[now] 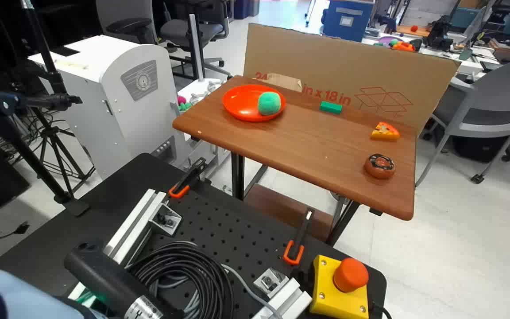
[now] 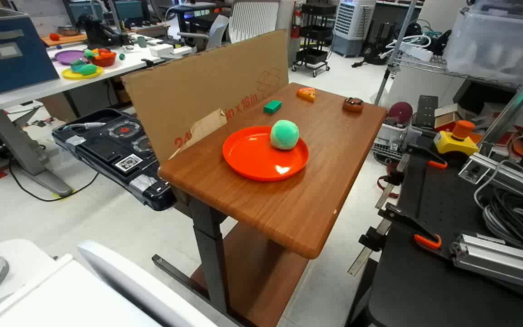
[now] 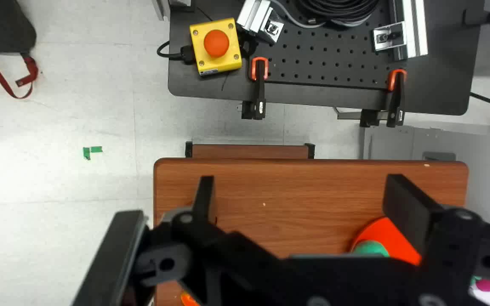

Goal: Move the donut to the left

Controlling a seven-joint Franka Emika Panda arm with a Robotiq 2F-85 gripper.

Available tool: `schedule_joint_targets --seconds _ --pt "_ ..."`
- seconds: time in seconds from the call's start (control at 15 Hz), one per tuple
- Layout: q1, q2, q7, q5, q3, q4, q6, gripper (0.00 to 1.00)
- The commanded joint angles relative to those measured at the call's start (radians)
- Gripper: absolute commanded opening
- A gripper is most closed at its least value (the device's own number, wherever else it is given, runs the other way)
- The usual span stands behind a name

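Note:
The donut [image 1: 379, 166] is a small dark brown ring with black icing on top. It lies flat on the brown table near one end, and it also shows in an exterior view [image 2: 353, 105]. In the wrist view the donut is hidden behind a gripper finger. My gripper [image 3: 301, 177] is wide open with nothing between its fingers. It is high above the table, seen only in the wrist view; the exterior views do not show it.
An orange plate [image 1: 242, 104] with a green ball [image 1: 269, 103] stands at the table's opposite end. A green block [image 1: 330, 107] and an orange-yellow wedge [image 1: 385, 131] lie along a cardboard wall [image 1: 326, 62]. A black bench [image 3: 321, 91] with clamps stands beside the table [image 3: 270, 191].

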Motion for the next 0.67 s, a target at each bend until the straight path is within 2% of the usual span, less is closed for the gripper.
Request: schedule_joint_targets --seconds 0.0,0.47,0.6 --pt "-0.028 0.003 -0.005 0.005 0.024 0.003 -0.003 1.0" --pt "-0.028 0.003 -0.005 0.005 0.024 0.003 -0.002 1.0" --pt "-0.032 0.029 0.013 0.002 0.026 0.0 0.036 1.0"
